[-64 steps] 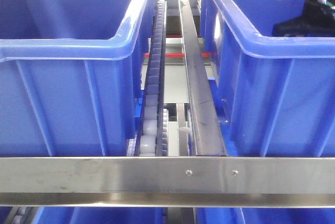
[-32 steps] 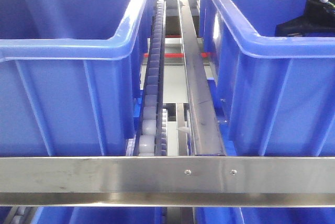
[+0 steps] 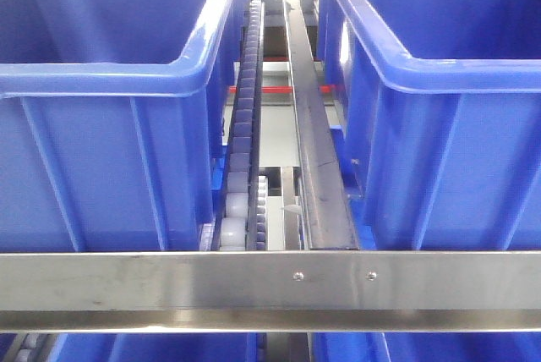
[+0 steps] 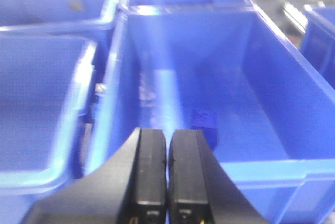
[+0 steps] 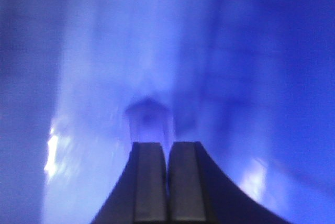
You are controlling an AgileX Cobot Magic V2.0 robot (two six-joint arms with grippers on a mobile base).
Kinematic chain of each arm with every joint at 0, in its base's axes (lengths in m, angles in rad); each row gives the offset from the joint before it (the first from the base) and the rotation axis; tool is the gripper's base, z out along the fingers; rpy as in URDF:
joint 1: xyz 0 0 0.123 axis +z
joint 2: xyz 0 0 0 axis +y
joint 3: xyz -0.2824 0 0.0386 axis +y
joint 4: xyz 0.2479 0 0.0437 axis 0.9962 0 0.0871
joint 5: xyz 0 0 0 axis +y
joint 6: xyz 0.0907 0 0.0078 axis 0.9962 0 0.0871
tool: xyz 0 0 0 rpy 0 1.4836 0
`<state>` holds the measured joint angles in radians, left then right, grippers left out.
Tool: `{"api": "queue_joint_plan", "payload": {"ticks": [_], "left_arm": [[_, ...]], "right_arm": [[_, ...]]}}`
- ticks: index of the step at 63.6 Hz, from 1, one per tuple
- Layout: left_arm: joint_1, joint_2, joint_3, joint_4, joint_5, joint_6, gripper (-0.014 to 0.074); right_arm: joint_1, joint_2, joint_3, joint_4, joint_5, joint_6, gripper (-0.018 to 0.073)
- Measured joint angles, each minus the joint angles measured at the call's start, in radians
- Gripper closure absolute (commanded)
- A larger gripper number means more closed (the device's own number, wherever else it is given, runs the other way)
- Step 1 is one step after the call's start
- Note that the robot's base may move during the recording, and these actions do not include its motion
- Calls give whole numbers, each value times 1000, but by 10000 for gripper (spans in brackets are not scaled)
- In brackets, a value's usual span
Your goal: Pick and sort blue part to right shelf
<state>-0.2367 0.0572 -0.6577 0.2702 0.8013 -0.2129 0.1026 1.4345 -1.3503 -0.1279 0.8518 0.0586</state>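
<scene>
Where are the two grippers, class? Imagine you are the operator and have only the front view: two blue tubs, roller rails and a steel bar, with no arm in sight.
Observer: The left wrist view shows the left gripper shut, with nothing between its fingers.
Operator: What lies under it?
Observer: A long tub. A small blue block lies on its floor, just ahead of the fingertips.
Operator: And the right one?
Observer: The right gripper is shut too, with blurred blue walls all around it. A small blue shape sits just ahead of it, too blurred to name.
</scene>
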Motion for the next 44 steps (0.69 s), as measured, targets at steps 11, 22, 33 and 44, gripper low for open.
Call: {"api": "queue_joint_plan", "payload": {"ticks": [11, 22, 33, 44], "left_arm": [[0, -33, 0, 9, 24, 0, 472], [0, -33, 0, 9, 36, 0, 472], [0, -33, 0, 9, 36, 0, 471], [0, -33, 0, 11, 36, 0, 472]], "right_arm": [[0, -271, 232, 2, -115, 0, 524], [0, -592, 522, 2, -216, 0, 524], [0, -913, 755, 3, -245, -1, 524], [0, -1226, 889, 4, -245, -1, 524]]}}
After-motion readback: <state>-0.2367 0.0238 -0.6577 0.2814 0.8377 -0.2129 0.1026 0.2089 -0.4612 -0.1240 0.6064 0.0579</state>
